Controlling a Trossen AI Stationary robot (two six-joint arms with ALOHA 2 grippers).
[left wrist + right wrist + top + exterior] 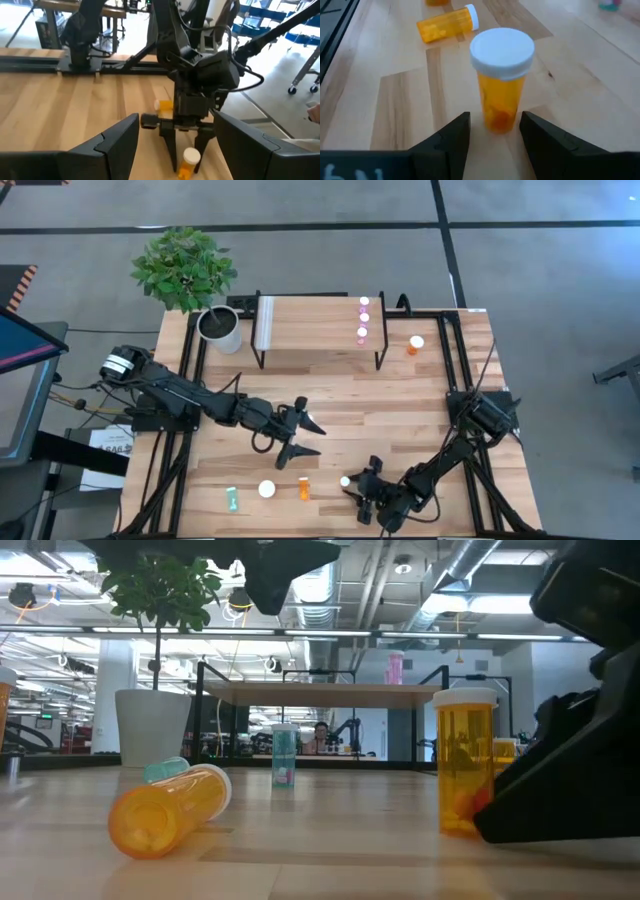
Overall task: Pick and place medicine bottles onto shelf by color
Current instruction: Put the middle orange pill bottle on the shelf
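A light-wood surface (400, 420) seen from above fills the middle of the frame, with two dark robot arms reaching in from the left and right edges. The shelf (310, 320), a small raised wooden board on thin black legs, stands at the upper centre; three pink medicine bottles (363, 317) with white caps sit in a line along its right edge. A white plant pot (222, 328) holding a leafy green plant stands just left of the shelf. An orange bottle (415, 344) stands on the surface just right of the shelf. Along the lower edge lie a teal bottle (232, 499), a white-capped bottle (267, 489) and a small orange bottle (304, 487), near one another in a row. The left end effector (303, 437) hangs at lower centre, its fingers spread apart with nothing between them. The right end effector (492, 132) is low at the lower right of centre, its fingers spread, with an upright orange bottle (501, 80) standing just in front of the gap, not pinched. To the left of that bottle an orange bottle lying on its side (447, 24) rests on the surface.
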